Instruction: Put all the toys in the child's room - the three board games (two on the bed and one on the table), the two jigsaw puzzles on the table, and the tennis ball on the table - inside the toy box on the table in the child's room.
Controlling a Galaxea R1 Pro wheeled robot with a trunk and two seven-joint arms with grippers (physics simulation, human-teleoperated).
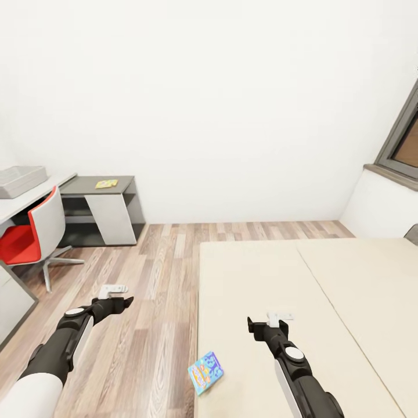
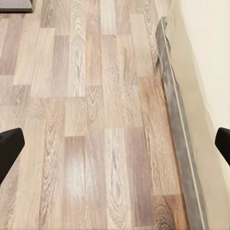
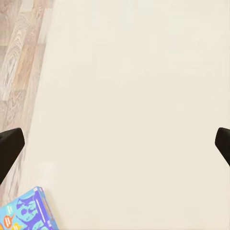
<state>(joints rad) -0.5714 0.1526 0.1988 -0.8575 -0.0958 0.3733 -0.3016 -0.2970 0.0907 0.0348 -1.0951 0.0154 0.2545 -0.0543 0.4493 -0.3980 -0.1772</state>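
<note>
Setting: the robot stood at the foot of the bed (image 1: 302, 278) in the child's room, both arms stretched forward.
Right claw (image 1: 280, 317): hung over the cream mattress, fingers spread wide, holding nothing.
Left claw (image 1: 114, 288): hung over the wood floor (image 1: 157, 273) just beside the bed's edge, likewise wide open and empty.
Blue board game (image 1: 206, 371): lay flat at the mattress edge, behind the right claw and toward the left claw's side, untouched.
Toy box (image 1: 20, 180): sat on the light grey table (image 1: 35, 200), well ahead of the left claw and further out to its side.
Step in hand: apparently the approach to the bed games.
Next move: probably drawing the right claw back over the blue box, then lowering to grip its edge.
</note>
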